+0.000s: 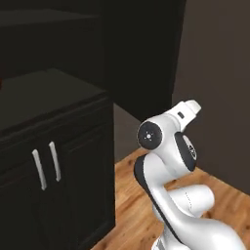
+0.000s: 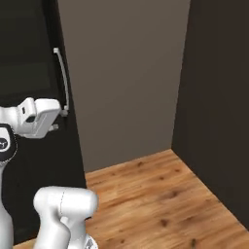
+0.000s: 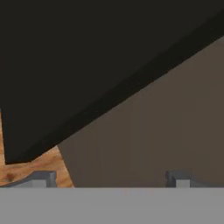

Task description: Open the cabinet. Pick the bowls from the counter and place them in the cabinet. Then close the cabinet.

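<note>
Left base view, arm: I see my white arm (image 1: 171, 161) folded at lower right, its hand end pointing up and right toward the dark cabinet (image 1: 141, 53).
Left base view, cabinet: tall black body fills the upper middle; I cannot tell from here whether its doors stand open or shut.
Left base view, counter: a black counter (image 1: 44, 97) sits at left, with 2 lower doors (image 1: 58, 185) below it carrying 2 short white handles (image 1: 47, 165) side by side.
Left base view, floor: wood floor (image 1: 132, 215) runs between the counter block and the arm.
Right base view, hand: my white hand (image 2: 41, 116) is at left, just beside the cabinet's long white handle (image 2: 62, 80), near its lower end; I cannot tell whether they touch.
Right base view, cabinet: black door (image 2: 29, 63) at upper left, handle upright on its right edge.
Right base view, surroundings: grey wall (image 2: 121, 78) behind, dark panel (image 2: 219, 97) at right, wood floor below.
Hand view, gripper: 2 grey fingertips (image 3: 41, 178) rise at the bottom, set wide apart with nothing between them; the gripper (image 3: 109, 180) holds nothing.
Hand view, ahead: a black slanted surface above, grey wall below right, a strip of wood floor at lower left.
</note>
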